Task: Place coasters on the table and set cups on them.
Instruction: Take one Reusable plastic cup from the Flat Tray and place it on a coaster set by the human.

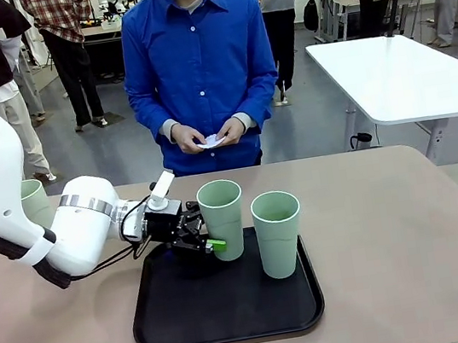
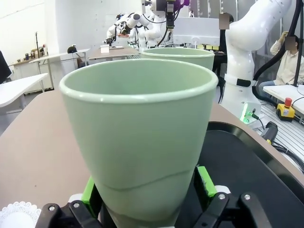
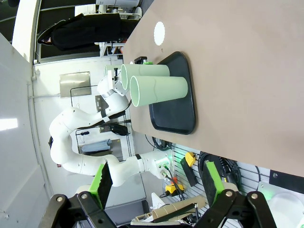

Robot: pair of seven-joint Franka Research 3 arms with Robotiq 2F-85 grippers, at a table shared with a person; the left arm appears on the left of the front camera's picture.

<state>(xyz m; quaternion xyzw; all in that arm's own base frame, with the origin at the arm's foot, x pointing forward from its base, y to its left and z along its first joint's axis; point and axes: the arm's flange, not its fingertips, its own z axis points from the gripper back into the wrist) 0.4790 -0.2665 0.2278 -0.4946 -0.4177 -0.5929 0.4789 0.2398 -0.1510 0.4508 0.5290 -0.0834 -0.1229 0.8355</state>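
Two mint-green cups stand on the black tray (image 1: 226, 323): one at the middle of the tray's far edge (image 1: 221, 211), (image 2: 137, 137) and one to its right (image 1: 278, 231), (image 3: 159, 89). My left gripper (image 1: 207, 237), (image 2: 147, 190) is level with the left cup's lower part, a green pad close on each side; I cannot see whether they press it. A third cup (image 1: 34, 202) peeks out behind my left arm. One white lacy coaster (image 2: 18, 213), (image 3: 159, 33) lies on the table (image 1: 392, 225). The person holds more coasters (image 1: 212, 141) in both hands. My right gripper (image 3: 156, 190) hangs open, holding nothing.
The person in a blue shirt (image 1: 200, 64) stands at the table's far edge. A white table (image 1: 403, 68) stands behind on the right. Bare tabletop lies to the right of the tray and in front of it.
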